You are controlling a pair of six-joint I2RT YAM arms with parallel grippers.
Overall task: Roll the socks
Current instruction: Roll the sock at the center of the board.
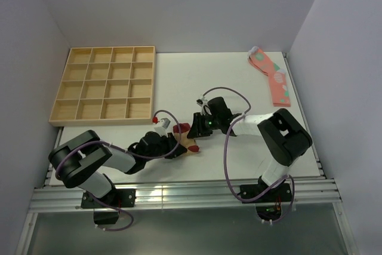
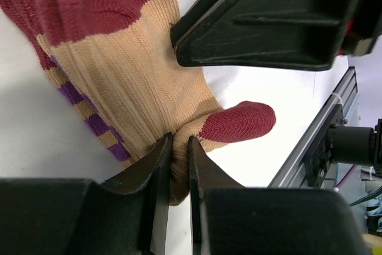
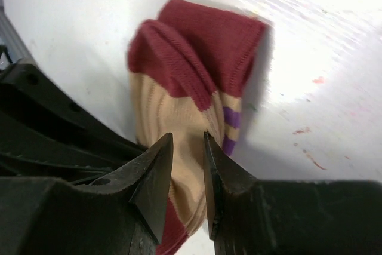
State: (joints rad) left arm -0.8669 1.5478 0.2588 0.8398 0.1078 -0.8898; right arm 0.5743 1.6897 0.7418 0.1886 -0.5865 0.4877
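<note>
Tan-and-maroon sock lies bunched on the worktop, near-centre, between the two arms. Left pincer: narrow, nipping a tan fold beside a maroon tip. Right pincer: narrow, not yet closed on the tan ribbing (purple stripes just beside). Pink sock lies flat at the far right, well apart.

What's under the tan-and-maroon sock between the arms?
White table shows around the sock, pinched by left end effector only. A purple-striped layer peeks beneath; the rest is covered.
</note>
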